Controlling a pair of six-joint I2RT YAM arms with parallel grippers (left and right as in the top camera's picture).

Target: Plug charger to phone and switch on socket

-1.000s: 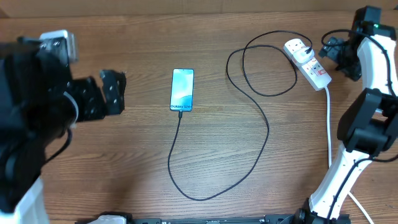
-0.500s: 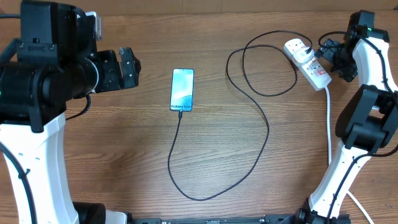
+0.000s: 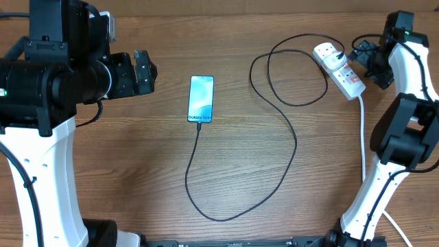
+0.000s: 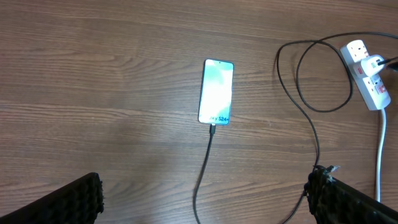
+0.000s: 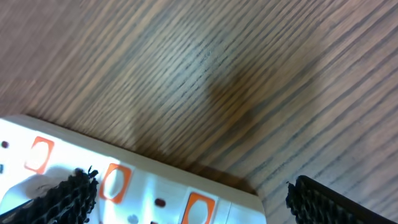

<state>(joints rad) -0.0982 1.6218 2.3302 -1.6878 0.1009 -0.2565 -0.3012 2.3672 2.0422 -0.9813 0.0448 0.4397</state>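
Observation:
The phone lies flat mid-table with its blue screen up; the left wrist view shows the phone too. The charger's black cable touches the phone's near short edge, loops across the table and ends on the far end of the white socket. My left gripper hovers open to the left of the phone, nothing between its fingers. My right gripper is open just right of the socket, low over the socket and its orange-red switches.
The socket's thick white cord runs down the right side toward the right arm's base. The charger cable forms a wide loop near the front edge. The left arm's body stands over the left side.
The left arm has swung back and to the right, its open gripper now nearer the phone. The right gripper has shifted slightly beside the socket. Phone, cable and socket have not moved.

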